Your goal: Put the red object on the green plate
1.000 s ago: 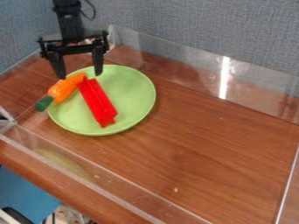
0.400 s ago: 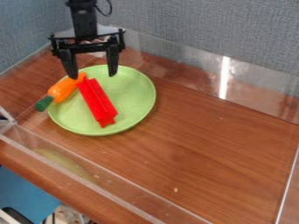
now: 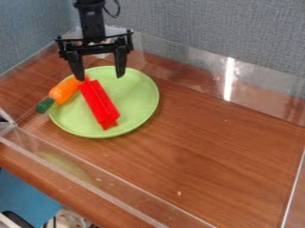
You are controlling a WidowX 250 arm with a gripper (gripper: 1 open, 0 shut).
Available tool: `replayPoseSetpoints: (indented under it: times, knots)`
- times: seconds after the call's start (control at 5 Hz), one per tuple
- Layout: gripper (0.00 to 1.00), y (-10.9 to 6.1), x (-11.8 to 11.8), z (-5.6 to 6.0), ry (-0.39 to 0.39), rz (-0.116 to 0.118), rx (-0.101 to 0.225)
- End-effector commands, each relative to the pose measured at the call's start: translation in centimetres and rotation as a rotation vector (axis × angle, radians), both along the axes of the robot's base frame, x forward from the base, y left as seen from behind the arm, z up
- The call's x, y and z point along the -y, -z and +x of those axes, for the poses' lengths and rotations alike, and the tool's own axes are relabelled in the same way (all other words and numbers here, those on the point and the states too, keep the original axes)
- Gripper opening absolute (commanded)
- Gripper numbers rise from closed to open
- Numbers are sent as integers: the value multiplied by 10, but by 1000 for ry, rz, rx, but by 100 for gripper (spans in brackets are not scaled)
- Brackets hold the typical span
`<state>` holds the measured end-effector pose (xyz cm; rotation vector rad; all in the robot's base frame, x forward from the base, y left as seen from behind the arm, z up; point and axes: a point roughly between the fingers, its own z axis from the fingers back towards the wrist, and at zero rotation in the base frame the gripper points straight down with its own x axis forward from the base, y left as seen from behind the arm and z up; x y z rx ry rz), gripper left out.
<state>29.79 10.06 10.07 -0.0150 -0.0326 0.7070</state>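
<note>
The red object (image 3: 100, 103), a long ridged bar, lies diagonally on the green plate (image 3: 138, 100), which sits at the left of the wooden table. My black gripper (image 3: 98, 69) hangs above the plate's far left part, pointing down. Its two fingers stand wide open with nothing between them. It is just above the upper end of the red bar and apart from it.
An orange carrot-shaped toy (image 3: 60, 91) with a green end lies against the plate's left rim. Clear plastic walls (image 3: 226, 76) fence the wooden table (image 3: 215, 151) on all sides.
The open gripper has shifted right, from the plate's left rim to over its far part. The red bar and the carrot toy have not moved.
</note>
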Motion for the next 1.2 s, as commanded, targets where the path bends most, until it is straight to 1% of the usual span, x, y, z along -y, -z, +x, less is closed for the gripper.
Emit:
replayPoseSetpoints:
  times: [0.0, 0.2, 0.4, 0.6, 0.8, 1.0]
  knots:
    - [100, -13, 1, 11, 14, 24, 45]
    - [100, -12, 3, 14, 18, 26, 38]
    - [100, -23, -15, 14, -15, 30, 31]
    - [100, -31, -36, 13, -72, 36, 22]
    - [100, -32, -26, 14, -63, 27, 13]
    - [100, -35, -16, 18, 7, 17, 5]
